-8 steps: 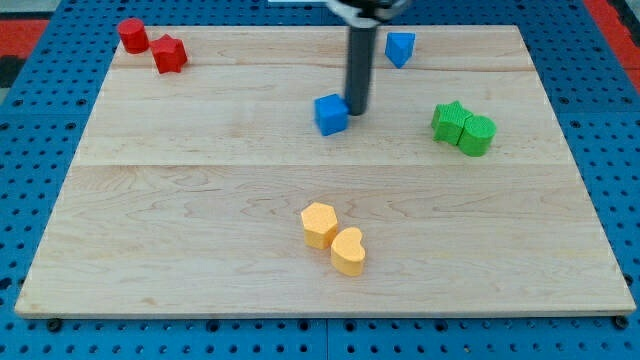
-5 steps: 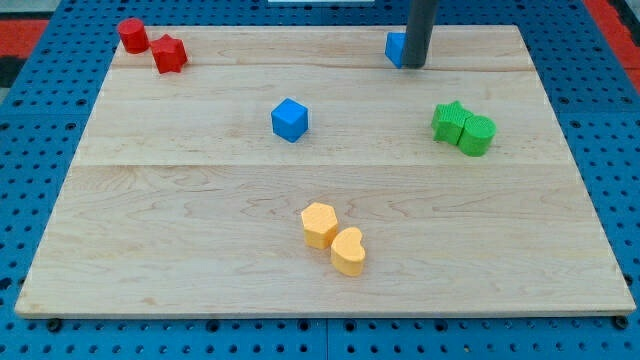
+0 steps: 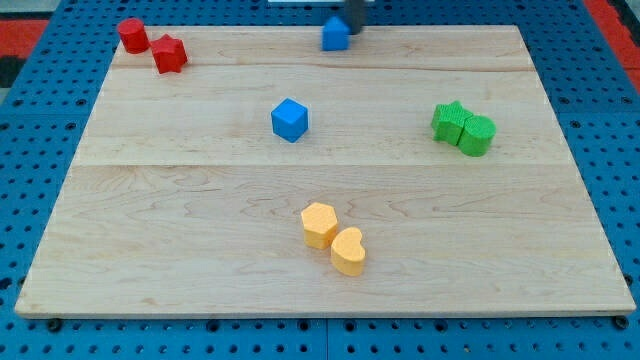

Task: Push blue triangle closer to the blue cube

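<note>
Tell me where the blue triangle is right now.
The blue triangle sits at the board's top edge, just right of centre in the camera view, up and to the right from the blue cube. My tip is right beside it on the view's right.

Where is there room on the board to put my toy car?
Biggest bare patch: view's bottom left, between the red blocks, blue cube and yellow blocks. Also bottom right, below the green blocks. Crowded near the blue triangle and my tip.

Light: bright, even, from overhead
Shadows: short, soft, close under each block
Glare: none on the wooden board (image 3: 200, 200)
Blur: my tip (image 3: 354, 30) smeared
</note>
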Controlling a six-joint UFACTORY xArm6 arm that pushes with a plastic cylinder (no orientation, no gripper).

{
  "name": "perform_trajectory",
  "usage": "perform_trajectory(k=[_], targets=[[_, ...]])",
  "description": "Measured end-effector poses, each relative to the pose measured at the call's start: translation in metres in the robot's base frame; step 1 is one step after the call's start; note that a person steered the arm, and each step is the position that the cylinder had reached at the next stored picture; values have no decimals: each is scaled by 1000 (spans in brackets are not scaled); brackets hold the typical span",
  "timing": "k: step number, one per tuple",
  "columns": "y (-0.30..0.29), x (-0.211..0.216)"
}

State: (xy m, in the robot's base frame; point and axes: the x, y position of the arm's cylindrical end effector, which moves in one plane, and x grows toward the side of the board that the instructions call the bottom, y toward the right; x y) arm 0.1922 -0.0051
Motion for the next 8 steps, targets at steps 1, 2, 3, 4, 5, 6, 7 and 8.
perform_trajectory(k=[1,2,3,4,5,6,7,8], targets=[[-80,0],[-146,6],[-80,17],[-67,0],[-44,12],[-18,45],[-20,82],[-20,119]])
